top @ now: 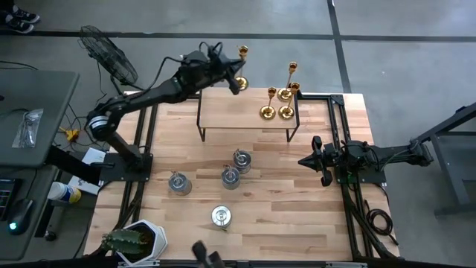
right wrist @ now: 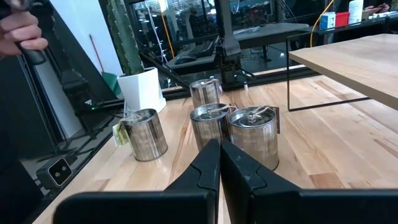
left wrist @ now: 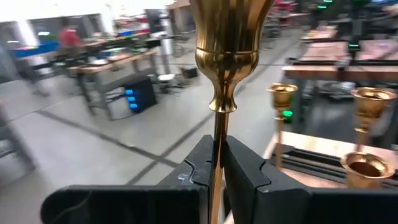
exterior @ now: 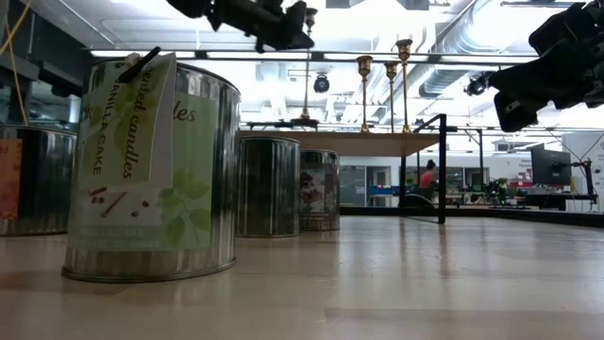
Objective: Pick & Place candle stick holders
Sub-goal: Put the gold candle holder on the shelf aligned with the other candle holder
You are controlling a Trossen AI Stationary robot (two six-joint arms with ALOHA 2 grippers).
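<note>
My left gripper (top: 237, 82) is at the far edge of the raised wooden shelf (top: 223, 112), shut on a tall gold candlestick (top: 243, 52). Three more gold candlesticks (top: 277, 112) stand on their round bases at the shelf's right end, and they also show in the left wrist view (left wrist: 283, 96). Several squat silver holders (top: 231, 177) with paper tags stand on the table in front of the shelf. My right gripper (top: 303, 161) is shut and empty, above the table's right side. My left gripper pinches the candlestick's thin stem (left wrist: 217, 127) between its two fingers, just below the cup (left wrist: 227, 37). The fingers come level, from the table's left, and lie across the stem. The candlestick is upright. Its base (exterior: 305, 119) is at shelf height; whether it rests there I cannot tell.
A cactus in a white pot (top: 137, 242) stands at the table's near left corner. A fan (top: 108, 52) stands beyond the far left. Black frame rails (top: 338, 134) run along both sides. A person's hand (right wrist: 22, 31) shows beyond the table's near left.
</note>
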